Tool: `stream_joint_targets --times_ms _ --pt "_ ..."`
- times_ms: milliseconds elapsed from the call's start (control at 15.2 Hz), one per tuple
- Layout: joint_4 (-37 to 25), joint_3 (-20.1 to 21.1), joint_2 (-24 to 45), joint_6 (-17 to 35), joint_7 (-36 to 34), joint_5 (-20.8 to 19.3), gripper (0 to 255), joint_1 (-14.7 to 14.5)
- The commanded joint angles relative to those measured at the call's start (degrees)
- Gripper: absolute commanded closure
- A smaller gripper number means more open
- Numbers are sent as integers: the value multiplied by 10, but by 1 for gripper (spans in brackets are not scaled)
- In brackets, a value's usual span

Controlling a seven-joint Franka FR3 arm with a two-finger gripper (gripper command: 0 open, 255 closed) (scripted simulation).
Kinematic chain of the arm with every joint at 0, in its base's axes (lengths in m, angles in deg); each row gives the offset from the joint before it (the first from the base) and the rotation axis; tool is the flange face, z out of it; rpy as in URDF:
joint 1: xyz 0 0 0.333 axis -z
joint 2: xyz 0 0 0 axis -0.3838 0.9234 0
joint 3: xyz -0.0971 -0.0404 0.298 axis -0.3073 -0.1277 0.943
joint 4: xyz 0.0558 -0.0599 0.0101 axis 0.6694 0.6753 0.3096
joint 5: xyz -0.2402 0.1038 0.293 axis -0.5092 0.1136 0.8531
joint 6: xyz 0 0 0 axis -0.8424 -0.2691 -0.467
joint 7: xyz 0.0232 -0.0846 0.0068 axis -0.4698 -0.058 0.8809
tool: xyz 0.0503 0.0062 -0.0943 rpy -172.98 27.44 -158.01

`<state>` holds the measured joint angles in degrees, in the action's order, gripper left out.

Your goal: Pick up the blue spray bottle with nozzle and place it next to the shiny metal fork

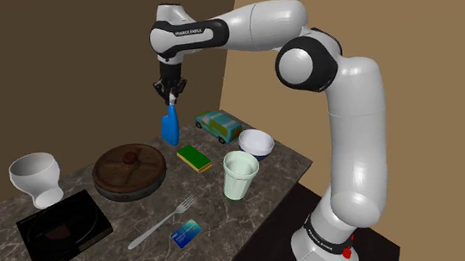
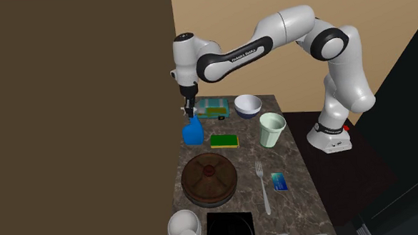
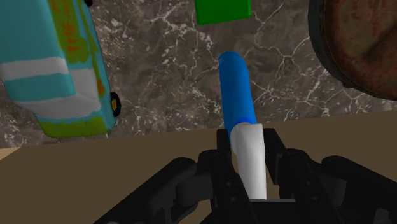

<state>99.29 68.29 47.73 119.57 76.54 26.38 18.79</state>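
The wrist view gives what the two other views cannot: the two black fingers of the gripper [image 3: 249,153] are closed on the white nozzle end of the blue spray bottle [image 3: 238,95], one finger on each side and touching it. In the shoulder view the gripper [image 1: 170,93] and the bottle [image 1: 171,125] show from the side, and here the long axis is plain. It is nearly upright, only a little tilted, with the white nozzle up between the fingers and the blue body hanging down toward the dark marble counter [image 1: 269,178]. Whether the base touches the counter I cannot tell. The second exterior view places the bottle [image 2: 193,131] at the back of the counter close to the brown wall. It is just beside a green sponge [image 2: 225,140] and near a teal toy van [image 2: 213,106]. The metal fork [image 2: 262,183] lies well apart from it, to the right of a round brown dish [image 2: 209,179], with a small blue card [image 2: 278,181] beside it. In the shoulder view the fork [image 1: 163,223] lies with its tines toward a pale green cup [image 1: 240,175].
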Motion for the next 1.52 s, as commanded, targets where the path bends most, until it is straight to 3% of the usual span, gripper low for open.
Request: stream_joint_targets --times_ms 0,1122,1452 --pt "-9 0 -2 -11 1 0 255 0" --pt "-140 0 1 -139 2 0 255 0" --pt "-34 11 -95 -129 -37 -4 255 -28"
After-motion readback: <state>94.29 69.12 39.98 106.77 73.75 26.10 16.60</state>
